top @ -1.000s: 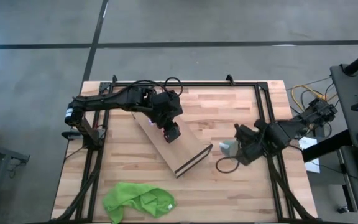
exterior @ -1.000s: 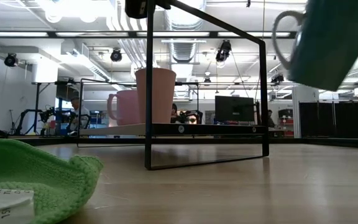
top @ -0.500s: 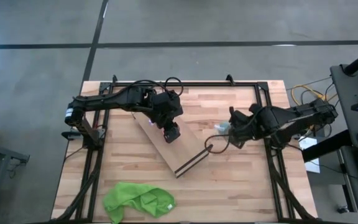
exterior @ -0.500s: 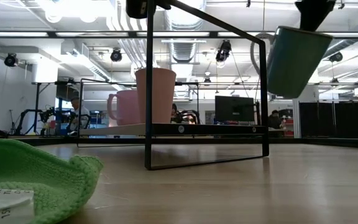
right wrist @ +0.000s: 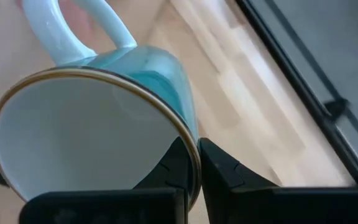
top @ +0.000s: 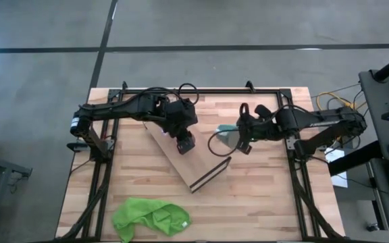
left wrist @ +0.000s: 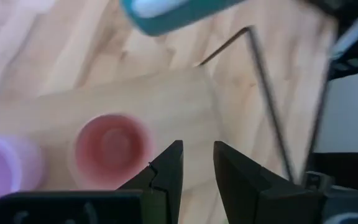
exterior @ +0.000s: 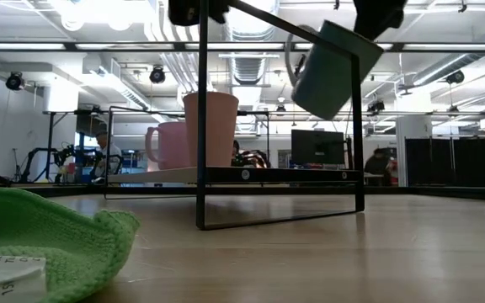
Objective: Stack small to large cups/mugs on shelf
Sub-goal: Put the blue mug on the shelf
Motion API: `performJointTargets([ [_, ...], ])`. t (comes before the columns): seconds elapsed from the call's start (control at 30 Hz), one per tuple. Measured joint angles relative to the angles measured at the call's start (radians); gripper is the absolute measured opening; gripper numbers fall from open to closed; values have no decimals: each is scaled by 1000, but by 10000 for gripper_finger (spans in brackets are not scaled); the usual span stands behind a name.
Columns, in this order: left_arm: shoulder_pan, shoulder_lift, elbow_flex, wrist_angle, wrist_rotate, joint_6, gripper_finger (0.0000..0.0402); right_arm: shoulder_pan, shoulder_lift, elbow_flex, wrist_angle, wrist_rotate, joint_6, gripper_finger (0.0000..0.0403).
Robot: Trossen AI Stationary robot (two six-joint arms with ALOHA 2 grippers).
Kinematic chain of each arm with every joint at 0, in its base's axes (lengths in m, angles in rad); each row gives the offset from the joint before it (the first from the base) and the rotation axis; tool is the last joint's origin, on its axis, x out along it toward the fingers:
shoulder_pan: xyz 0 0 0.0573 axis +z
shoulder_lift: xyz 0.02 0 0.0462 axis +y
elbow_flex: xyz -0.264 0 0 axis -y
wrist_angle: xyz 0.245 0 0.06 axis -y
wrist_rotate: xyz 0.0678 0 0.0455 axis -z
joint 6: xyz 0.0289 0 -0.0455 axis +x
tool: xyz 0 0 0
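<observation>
Pink cup and purple cup stood on shelf, centre-left; right gripper gripped mug mid-air, unplaced; left gripper hovered slightly parted, empty.

Your right gripper sits just off the near-right corner of the shelf, its arm stretched in from the table's right edge, wrist turned so the fingers pinch the rim of the teal mug, which hangs tilted in the air. Your left gripper hovers over the shelf's middle, arm reaching in from the left edge, elbow bent, fingers slightly parted and holding nothing.
</observation>
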Motion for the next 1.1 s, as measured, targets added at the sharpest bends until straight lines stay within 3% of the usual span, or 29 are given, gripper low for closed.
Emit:
performJointTargets([
  [0.33, 1, -47, 0, -180, -175, -7, 75, -21, 1, 0, 139, -121, -78, 13],
  [0.7, 1, -80, -1, -178, -204, -8, 75, -22, 57, 35, 275, -225, -154, 13],
  [0.9, 1, -87, -1, -179, -206, -8, 75, -17, 192, 204, 209, -273, -234, 13],
  [1.1, -1, -101, -1, -200, -206, -11, 75, -18, 368, 507, -129, -276, -263, 13],
])
